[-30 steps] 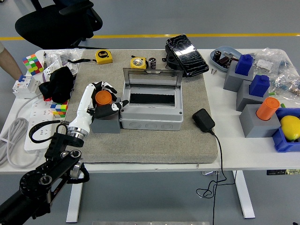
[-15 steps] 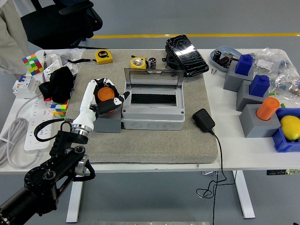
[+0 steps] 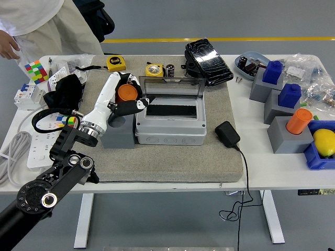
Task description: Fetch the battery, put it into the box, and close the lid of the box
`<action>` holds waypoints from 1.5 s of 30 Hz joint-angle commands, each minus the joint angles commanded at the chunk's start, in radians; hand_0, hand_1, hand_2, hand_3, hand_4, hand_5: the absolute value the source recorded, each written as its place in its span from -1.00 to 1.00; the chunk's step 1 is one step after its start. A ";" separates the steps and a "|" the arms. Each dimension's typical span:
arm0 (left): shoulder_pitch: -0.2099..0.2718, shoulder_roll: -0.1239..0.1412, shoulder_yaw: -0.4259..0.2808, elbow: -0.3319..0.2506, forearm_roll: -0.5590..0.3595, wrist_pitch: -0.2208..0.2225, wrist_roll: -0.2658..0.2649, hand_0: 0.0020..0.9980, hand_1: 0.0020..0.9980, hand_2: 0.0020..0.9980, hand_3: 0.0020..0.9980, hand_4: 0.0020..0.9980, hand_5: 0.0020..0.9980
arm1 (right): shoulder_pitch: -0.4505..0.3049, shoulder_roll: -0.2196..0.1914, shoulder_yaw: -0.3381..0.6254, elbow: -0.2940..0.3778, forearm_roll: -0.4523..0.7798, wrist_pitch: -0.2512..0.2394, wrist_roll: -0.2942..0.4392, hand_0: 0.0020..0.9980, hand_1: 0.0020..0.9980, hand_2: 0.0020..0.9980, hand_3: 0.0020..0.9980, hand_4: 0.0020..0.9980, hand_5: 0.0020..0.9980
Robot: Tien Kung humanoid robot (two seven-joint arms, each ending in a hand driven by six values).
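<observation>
Left hand (image 3: 123, 97) is clamped on the orange battery (image 3: 126, 93), fingers curled around its sides, and holds it clear above the grey holder block (image 3: 119, 134), whose round socket shows open beneath. Battery sits just left of the grey box (image 3: 170, 121), near the box's upper left corner and not over the opening. Box rests on the grey mat (image 3: 172, 157) with its lid (image 3: 170, 86) standing raised at the far side, the dark interior slot exposed. Black adapter (image 3: 227, 134) lies on the mat to the right of the box, its cable running off the near table edge. Yellow tape measure (image 3: 116, 63) lies beyond the hand, near the far edge. Person (image 3: 39, 23) stands at the far left corner of the white table (image 3: 272, 167), one hand beside the colour cube (image 3: 36, 70). Right arm is out of view.
</observation>
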 joint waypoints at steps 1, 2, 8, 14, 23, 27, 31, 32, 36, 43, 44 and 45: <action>-0.016 0.000 0.020 -0.021 0.036 -0.008 0.041 -0.54 -0.78 -0.71 -0.52 0.77 -1.00 | 0.000 0.000 0.000 0.000 -0.001 0.000 0.001 0.00 0.23 0.31 0.12 0.88 0.00; -0.033 -0.001 0.040 -0.032 0.060 -0.014 0.071 -0.54 -0.78 -0.71 -0.52 0.77 -1.00 | 0.001 0.000 0.000 0.001 -0.001 -0.001 0.001 0.00 0.23 0.31 0.12 0.88 0.00; -0.147 -0.031 0.164 0.009 0.131 -0.027 0.157 -0.55 -0.77 -0.70 -0.52 0.82 -1.00 | 0.001 0.000 -0.003 0.001 0.003 -0.001 0.001 0.00 0.23 0.31 0.11 0.88 0.00; -0.238 -0.070 0.270 0.103 0.154 -0.039 0.206 -0.57 -0.79 -0.71 -0.52 0.84 -1.00 | -0.002 -0.002 -0.009 0.000 0.007 -0.001 0.000 0.00 0.23 0.31 0.12 0.88 0.00; -0.331 -0.127 0.365 0.218 0.187 -0.046 0.269 -0.57 -0.79 -0.70 -0.47 0.89 -1.00 | 0.001 -0.001 -0.016 0.002 0.008 -0.002 0.002 0.00 0.23 0.31 0.11 0.88 0.00; -0.350 -0.127 0.374 0.264 0.208 -0.053 0.285 -0.61 -0.81 -0.69 -0.41 0.93 -1.00 | 0.003 -0.002 -0.019 0.002 0.008 -0.002 0.002 0.00 0.22 0.31 0.11 0.88 0.00; -0.363 -0.127 0.385 0.287 0.231 -0.062 0.294 -0.64 -0.82 -0.69 -0.29 0.98 -1.00 | 0.002 -0.003 -0.021 0.002 0.010 -0.002 0.001 0.00 0.22 0.31 0.11 0.88 0.00; -0.365 -0.127 0.388 0.290 0.231 -0.064 0.295 -0.64 -0.82 -0.69 -0.29 0.98 -1.00 | 0.002 -0.003 -0.022 0.002 0.010 -0.002 0.001 0.00 0.22 0.31 0.11 0.88 0.00; -0.371 -0.127 0.398 0.299 0.220 -0.061 0.285 -0.62 -0.72 -0.59 -0.20 1.00 -0.91 | 0.002 -0.004 -0.026 0.002 0.012 -0.001 0.001 -0.01 0.23 0.30 0.11 0.88 0.00; -0.371 -0.127 0.400 0.300 0.215 -0.046 0.261 -0.51 -0.32 -0.22 0.13 1.00 -0.81 | 0.006 -0.003 -0.028 0.004 0.007 -0.002 0.002 0.00 0.23 0.30 0.11 0.88 0.00; -0.371 -0.127 0.400 0.302 0.218 -0.046 0.259 -0.51 -0.32 -0.22 0.13 1.00 -0.81 | 0.006 -0.004 -0.027 0.004 0.006 -0.002 0.002 0.00 0.23 0.30 0.11 0.88 0.00; -0.371 -0.127 0.401 0.304 0.219 -0.045 0.259 -0.51 -0.32 -0.22 0.13 1.00 -0.81 | 0.006 -0.004 -0.027 0.005 0.004 -0.002 0.002 0.00 0.23 0.30 0.11 0.88 0.00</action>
